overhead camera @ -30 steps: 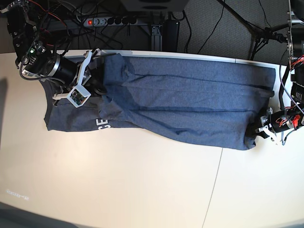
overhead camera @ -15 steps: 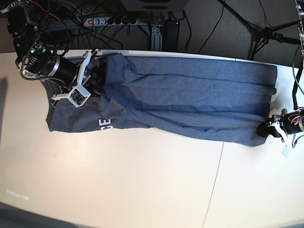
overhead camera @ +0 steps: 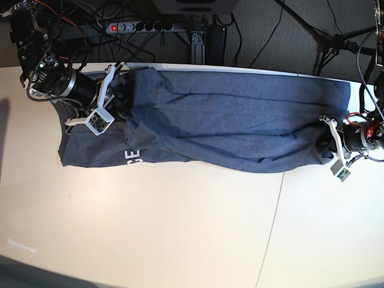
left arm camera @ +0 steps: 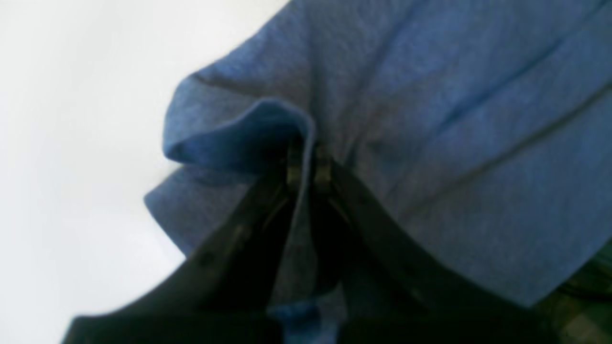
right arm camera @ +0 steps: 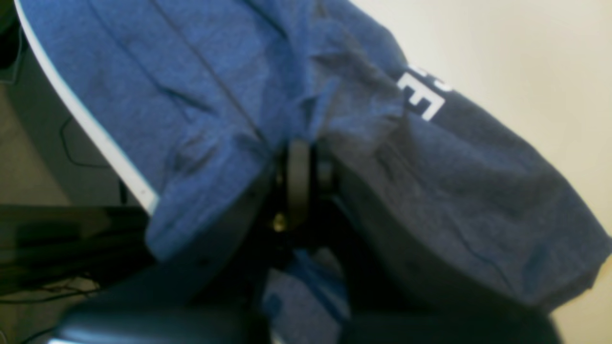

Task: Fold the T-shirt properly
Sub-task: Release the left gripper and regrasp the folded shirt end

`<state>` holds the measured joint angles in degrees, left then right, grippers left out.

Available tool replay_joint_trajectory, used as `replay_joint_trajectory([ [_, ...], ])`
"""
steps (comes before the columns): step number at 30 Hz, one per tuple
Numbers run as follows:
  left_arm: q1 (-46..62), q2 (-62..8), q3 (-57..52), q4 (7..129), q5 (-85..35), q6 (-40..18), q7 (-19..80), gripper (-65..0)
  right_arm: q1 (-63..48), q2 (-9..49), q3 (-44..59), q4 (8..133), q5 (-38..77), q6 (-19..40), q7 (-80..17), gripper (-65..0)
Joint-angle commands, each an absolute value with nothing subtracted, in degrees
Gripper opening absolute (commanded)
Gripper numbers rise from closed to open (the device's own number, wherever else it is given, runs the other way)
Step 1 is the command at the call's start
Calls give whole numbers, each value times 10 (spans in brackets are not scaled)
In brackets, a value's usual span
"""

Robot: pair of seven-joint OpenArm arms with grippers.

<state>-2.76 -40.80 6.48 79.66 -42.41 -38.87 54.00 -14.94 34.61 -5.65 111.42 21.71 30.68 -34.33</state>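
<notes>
Base view shows the T-shirt [overhead camera: 240, 129] stretched lengthwise along the far edge of the table [overhead camera: 180, 228], with each arm gripping one end. The right gripper [overhead camera: 123, 105] sits at the end where a scrap of white lettering [overhead camera: 133, 158] peeks out from under a turned-over layer; the left gripper [overhead camera: 329, 147] holds the opposite end, near the table's corner. Holding both ends at once looks like a way to keep the cloth taut and carry one long edge over the rest, so the fold lands straight rather than bunching.

Left wrist view has the claw's jaws pressed together on a pinched ridge of blue fabric [left arm camera: 287, 129], the cloth rising in a small loop just above the tips. Right wrist view shows the same sort of hold: jaws closed tight on a gathered bit of shirt [right arm camera: 296, 119], with the letters [right arm camera: 423, 93] lying just beside the grip (only a couple of characters show, so the word cannot be read).

Compared with a second ago, the left arm has drawn its corner back toward the far edge of the table, and the near hem of the shirt now sits higher and curves more. The right arm's end has barely shifted, with the lettering in almost the same spot.
</notes>
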Motion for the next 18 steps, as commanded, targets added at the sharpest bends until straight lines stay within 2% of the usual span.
replay_joint_trajectory([
  [1,-30,-421,60,816,-418,-400,527,-650,-147,355,-52,1122,218,317,-333,-650],
  [7,-19,-421,60,830,-373,-400,511,-650,-147,355,-52,1122,216,317,-333,-650],
  [8,-19,-421,60,830,-373,-400,513,-650,-147,355,-52,1122,216,317,-333,-601],
  [10,-19,-421,60,830,-375,-400,523,-650,-147,355,-52,1122,216,317,-333,-443],
  [12,-19,-421,60,830,-374,-400,534,-483,-147,355,-52,1122,216,317,-333,-337],
  [14,-19,-421,60,830,-374,-400,546,-323,-147,355,-52,1121,216,317,-333,-311],
  [15,-19,-421,60,830,-374,-400,550,-286,-147,355,-52,1121,216,317,-333,-311],
  [18,-22,-425,59,830,-374,-400,539,-284,-147,356,-52,1121,216,317,-333,-312],
])
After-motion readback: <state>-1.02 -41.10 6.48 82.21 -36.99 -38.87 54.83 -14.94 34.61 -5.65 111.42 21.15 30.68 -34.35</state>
